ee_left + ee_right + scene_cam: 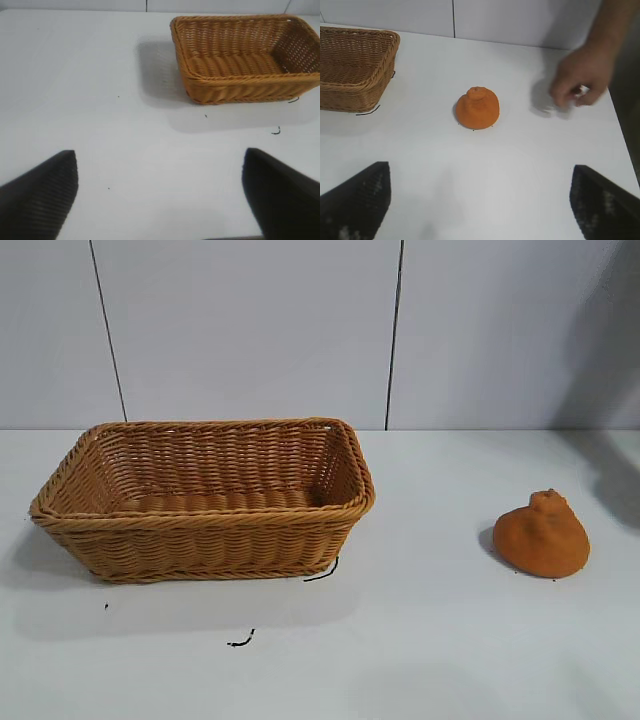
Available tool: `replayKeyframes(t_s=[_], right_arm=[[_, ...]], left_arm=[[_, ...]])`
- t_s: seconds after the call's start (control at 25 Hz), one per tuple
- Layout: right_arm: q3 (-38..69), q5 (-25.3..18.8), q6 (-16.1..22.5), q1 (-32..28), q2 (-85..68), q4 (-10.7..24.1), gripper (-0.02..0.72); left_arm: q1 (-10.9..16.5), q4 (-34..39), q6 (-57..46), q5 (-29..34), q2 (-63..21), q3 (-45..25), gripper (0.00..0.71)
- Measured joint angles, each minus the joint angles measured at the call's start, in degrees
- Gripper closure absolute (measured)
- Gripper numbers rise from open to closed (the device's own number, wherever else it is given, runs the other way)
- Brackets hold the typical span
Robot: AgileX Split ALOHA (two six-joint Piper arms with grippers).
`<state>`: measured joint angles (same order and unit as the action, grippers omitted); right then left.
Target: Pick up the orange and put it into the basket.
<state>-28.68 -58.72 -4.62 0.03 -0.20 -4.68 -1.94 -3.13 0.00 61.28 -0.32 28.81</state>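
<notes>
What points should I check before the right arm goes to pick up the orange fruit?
1. Dull-orange lumpy fruit sits free on the white table, apart from the basket: ok.
2. Tan woven wicker basket is empty inside: ok.
3. Right gripper fingers wide open, holding nothing: ok.
4. Left gripper open, back from the basket: ok.
5. Workspace free of people: not ok, a person's hand is over the table beyond the fruit.

A white worktop (pixel 450 660) with small black marks (pixel 240 641) on it sits before a pale panelled wall (pixel 250 330) with thin dark vertical seams.
</notes>
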Motion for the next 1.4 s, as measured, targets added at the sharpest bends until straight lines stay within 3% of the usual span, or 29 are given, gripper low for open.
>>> replayKeyframes(t_s=[0.32, 0.56, 0.76, 1.08, 1.4], right_arm=[[-0.67, -0.38, 0.32, 0.0, 2.49, 0.35, 0.008], [-7.85, -1.43, 4.62, 0.0, 24.85, 2.94, 0.008], [-15.8, -1.46, 7.85, 0.0, 48.11, 2.8, 0.008], [-32.3, 0.44, 5.04, 0.0, 79.12, 0.64, 0.008], [-47.9, 2.4, 4.12, 3.44, 99.79, -0.42, 0.008]], left_arm=[[0.0, 0.0, 0.0, 0.0, 0.0, 0.0, 0.071], [0.0, 0.0, 0.0, 0.0, 0.0, 0.0, 0.071], [0.0, 0.0, 0.0, 0.0, 0.0, 0.0, 0.071], [0.0, 0.0, 0.0, 0.0, 0.0, 0.0, 0.071], [0.0, 0.0, 0.0, -0.06, 0.0, 0.0, 0.071]])
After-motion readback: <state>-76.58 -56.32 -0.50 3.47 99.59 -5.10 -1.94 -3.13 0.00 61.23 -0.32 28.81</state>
